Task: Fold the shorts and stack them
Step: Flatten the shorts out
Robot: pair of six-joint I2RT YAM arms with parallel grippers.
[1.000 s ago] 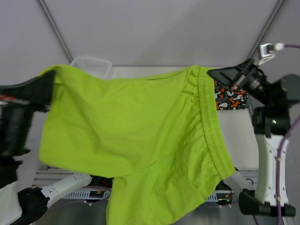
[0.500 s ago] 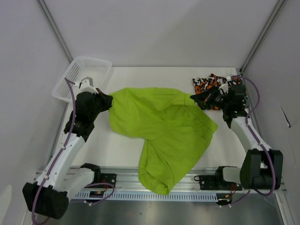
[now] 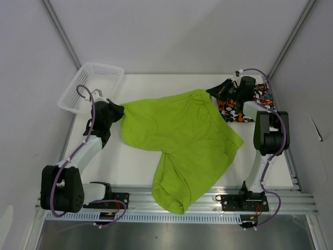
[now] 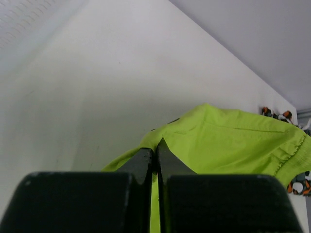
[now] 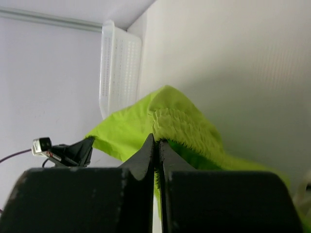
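Observation:
The lime green shorts (image 3: 182, 140) are held up by their far edge over the middle of the table, one leg hanging over the near edge. My left gripper (image 3: 120, 111) is shut on their left corner, seen in the left wrist view (image 4: 156, 144). My right gripper (image 3: 212, 92) is shut on the gathered waistband at their far right corner, seen in the right wrist view (image 5: 156, 141). The green shorts also show in both wrist views (image 4: 228, 136) (image 5: 175, 121). The camo print shorts (image 3: 240, 108) lie folded at the far right, partly under my right arm.
A white mesh basket (image 3: 88, 86) stands at the far left corner and also shows in the right wrist view (image 5: 116, 63). The table's near edge carries the arms' mounting rail (image 3: 171, 208). Grey walls close in the table on three sides.
The green shorts were held up close to the camera, then lowered toward the table. Since half a second ago my right gripper pulled the waistband corner farther back and the cloth is flatter.

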